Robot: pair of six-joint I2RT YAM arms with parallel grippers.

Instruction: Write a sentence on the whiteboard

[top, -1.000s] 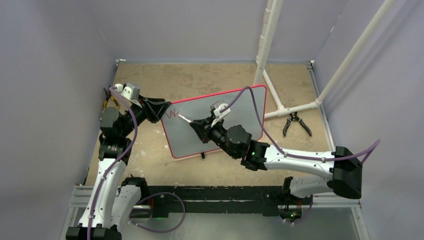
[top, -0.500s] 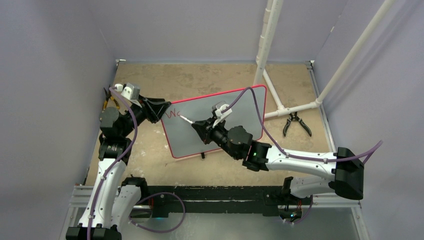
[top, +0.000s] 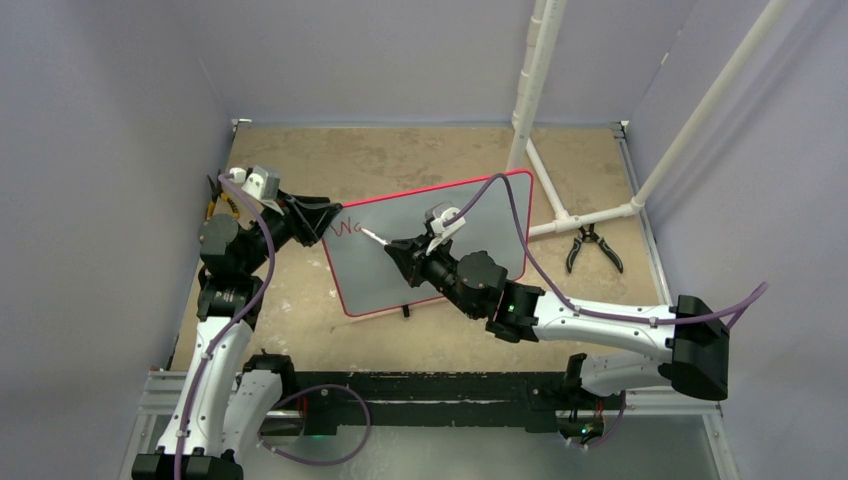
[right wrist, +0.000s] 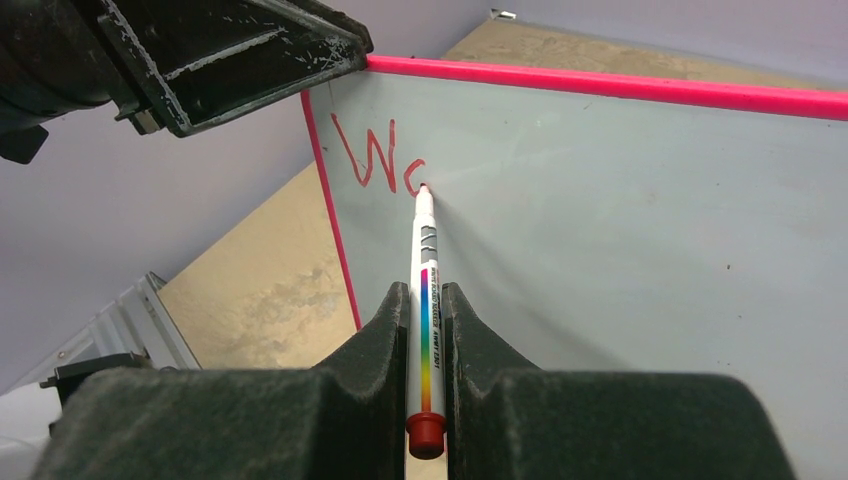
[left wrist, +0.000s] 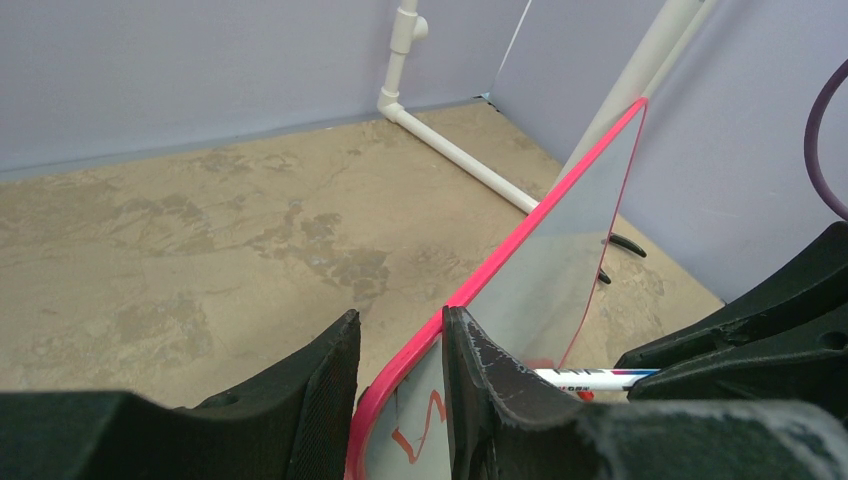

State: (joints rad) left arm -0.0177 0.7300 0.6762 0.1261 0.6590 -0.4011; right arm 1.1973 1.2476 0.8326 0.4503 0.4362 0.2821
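Whiteboard [top: 362, 282] rim pinched by L end effector [top: 325, 222], marker [right wrist: 423, 225] by R end effector [right wrist: 425, 292]; pliers [top: 592, 247], pipes [top: 590, 217] beside.

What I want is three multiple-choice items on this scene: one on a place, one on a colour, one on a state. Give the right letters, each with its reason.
1. Where do the pliers lie?
A) on the table, right of the whiteboard
B) against the left wall
C) on top of the whiteboard

2. What colour is the lettering?
A) blue
B) black
C) red

3. How does the right gripper stand?
A) open above the table
B) shut on the marker, tip on the whiteboard
C) shut on the pliers

Answers:
1 A: the top view shows the pliers on the table beside the white pipe, right of the whiteboard.
2 C: the right wrist view shows red strokes.
3 B: both fingers press the marker's barrel, and its tip touches the whiteboard at the last stroke.
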